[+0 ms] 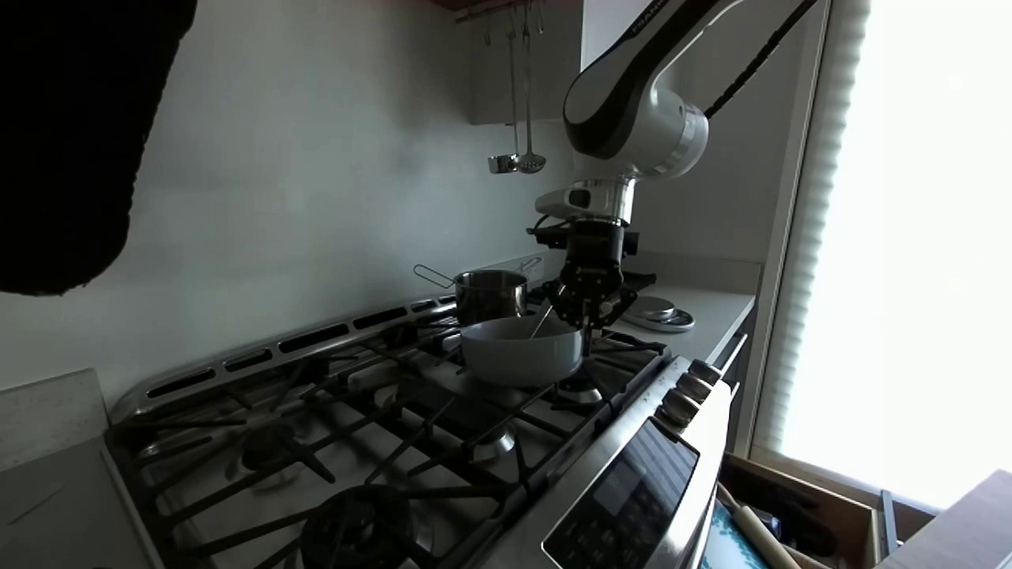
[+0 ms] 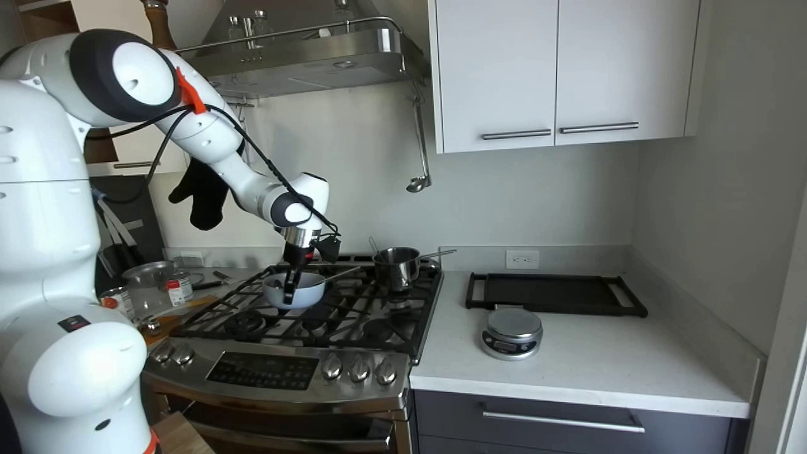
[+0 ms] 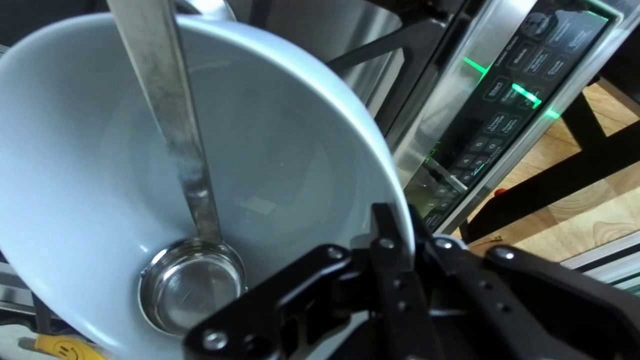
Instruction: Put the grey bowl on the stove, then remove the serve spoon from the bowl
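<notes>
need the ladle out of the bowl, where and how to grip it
Probably the ladle's flat handle, from above, pinched across its width: it slants up over the grey bowl's rim, broad face upward, while its cup lies inside.

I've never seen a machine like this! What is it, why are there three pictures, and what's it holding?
That's a robot arm. Two pictures were taken from outside it, from different places. The other was taken from the arm's own wrist, peeking into the grey bowl. The end effector, the part that grabs, is closed on the bowl's rim, so it's holding that. A serve spoon sits in the bowl with its handle poking out. The bowl is over the stove; I can't tell if it's resting there. A steel pot stands on the stove. On the counter are a scale and a black tray.
</notes>
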`<state>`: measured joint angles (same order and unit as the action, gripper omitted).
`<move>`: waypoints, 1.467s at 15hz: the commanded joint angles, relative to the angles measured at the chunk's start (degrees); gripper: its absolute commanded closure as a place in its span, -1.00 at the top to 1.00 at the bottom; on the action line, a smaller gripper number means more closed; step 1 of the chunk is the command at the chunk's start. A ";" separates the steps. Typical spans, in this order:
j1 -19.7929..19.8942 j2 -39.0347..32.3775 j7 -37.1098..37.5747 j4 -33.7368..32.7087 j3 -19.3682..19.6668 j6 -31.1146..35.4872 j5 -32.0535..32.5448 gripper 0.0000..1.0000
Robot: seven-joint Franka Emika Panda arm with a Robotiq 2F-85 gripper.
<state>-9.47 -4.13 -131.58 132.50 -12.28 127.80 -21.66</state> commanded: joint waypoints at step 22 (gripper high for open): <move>-0.36 -4.95 0.53 6.23 -4.47 22.55 6.39 -0.96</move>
<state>-10.39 -10.24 -131.49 137.62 -16.13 148.18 -16.28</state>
